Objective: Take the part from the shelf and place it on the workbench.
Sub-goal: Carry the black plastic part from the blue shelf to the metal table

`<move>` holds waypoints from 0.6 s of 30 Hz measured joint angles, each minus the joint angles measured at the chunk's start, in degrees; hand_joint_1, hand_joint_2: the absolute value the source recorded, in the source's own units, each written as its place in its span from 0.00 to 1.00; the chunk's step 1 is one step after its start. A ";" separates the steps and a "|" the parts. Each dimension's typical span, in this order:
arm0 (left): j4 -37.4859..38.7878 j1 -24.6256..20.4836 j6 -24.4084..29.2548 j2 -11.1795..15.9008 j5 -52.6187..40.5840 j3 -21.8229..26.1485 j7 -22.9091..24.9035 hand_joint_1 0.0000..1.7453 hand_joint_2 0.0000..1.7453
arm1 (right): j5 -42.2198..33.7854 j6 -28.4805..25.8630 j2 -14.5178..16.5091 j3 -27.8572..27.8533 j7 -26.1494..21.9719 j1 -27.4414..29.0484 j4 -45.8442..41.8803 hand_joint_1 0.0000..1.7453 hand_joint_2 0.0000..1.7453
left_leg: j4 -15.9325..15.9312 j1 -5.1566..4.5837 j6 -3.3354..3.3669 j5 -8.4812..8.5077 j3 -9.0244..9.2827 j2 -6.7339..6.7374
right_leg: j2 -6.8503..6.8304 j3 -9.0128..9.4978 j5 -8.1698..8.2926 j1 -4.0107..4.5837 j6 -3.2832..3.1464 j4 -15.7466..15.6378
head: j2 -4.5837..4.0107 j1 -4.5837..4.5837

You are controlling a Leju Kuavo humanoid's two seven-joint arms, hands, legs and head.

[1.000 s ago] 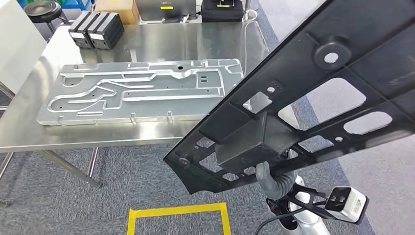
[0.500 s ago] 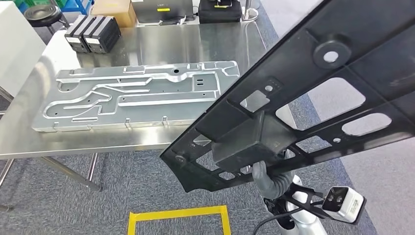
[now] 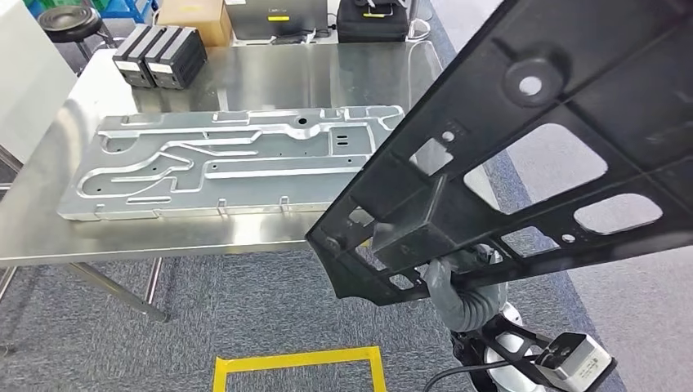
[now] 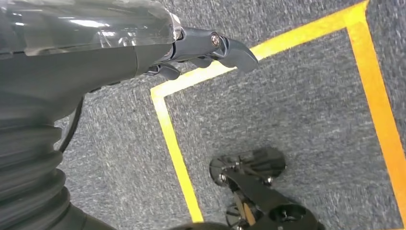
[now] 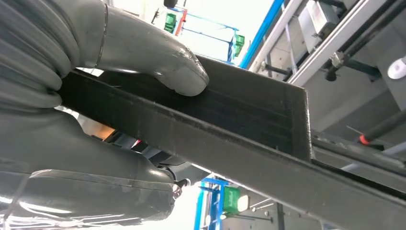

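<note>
The part is a large black panel (image 3: 629, 98) with several cutouts, tilted in the air to the right of the workbench (image 3: 270, 77). My right hand (image 3: 441, 282) grips it from below at a boxy section near its lower end. In the right wrist view the thumb (image 5: 177, 72) presses on the panel's black edge (image 5: 249, 120). My left hand (image 4: 191, 48) hangs over the carpet with its fingers apart and nothing in it.
A long silver machined plate (image 3: 229, 163) covers the middle of the steel workbench. Two black boxes (image 3: 159, 55) stand at its back left. A yellow tape square (image 3: 298, 359) marks the grey carpet below. A cardboard box (image 3: 192, 16) and a stool (image 3: 69, 18) stand beyond.
The panel's lower end has swung to the right and a little upward, in my right hand's grip. The view of the table has shifted slightly.
</note>
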 joint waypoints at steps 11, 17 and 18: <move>0.00 0.02 -0.01 -0.16 0.00 0.03 -0.01 0.00 1.00 | 0.03 -0.03 0.01 -0.69 0.03 0.71 -0.57 1.00 1.00 | -0.05 -0.49 0.19 -0.31 0.45 -0.05 | -0.20 0.04 1.48 0.37 -0.70 -1.01 | 0.00 0.00; 0.00 -0.05 -0.46 -0.24 0.00 0.01 -0.15 0.00 1.00 | 3.78 -5.88 -0.11 -1.11 3.30 -1.78 0.48 1.00 1.00 | 4.54 -0.35 -1.54 -3.37 -1.51 0.05 | -0.22 0.52 2.05 -0.09 -2.13 -2.54 | 0.00 0.00; 0.00 -0.10 -0.69 -0.22 0.00 -0.04 -0.18 0.00 1.00 | 5.23 -8.25 -0.42 -1.56 4.85 -4.01 2.26 1.00 1.00 | 8.12 -0.30 -1.71 -5.08 -3.21 0.06 | -0.16 0.47 2.10 -0.08 -2.27 -2.55 | 0.00 0.00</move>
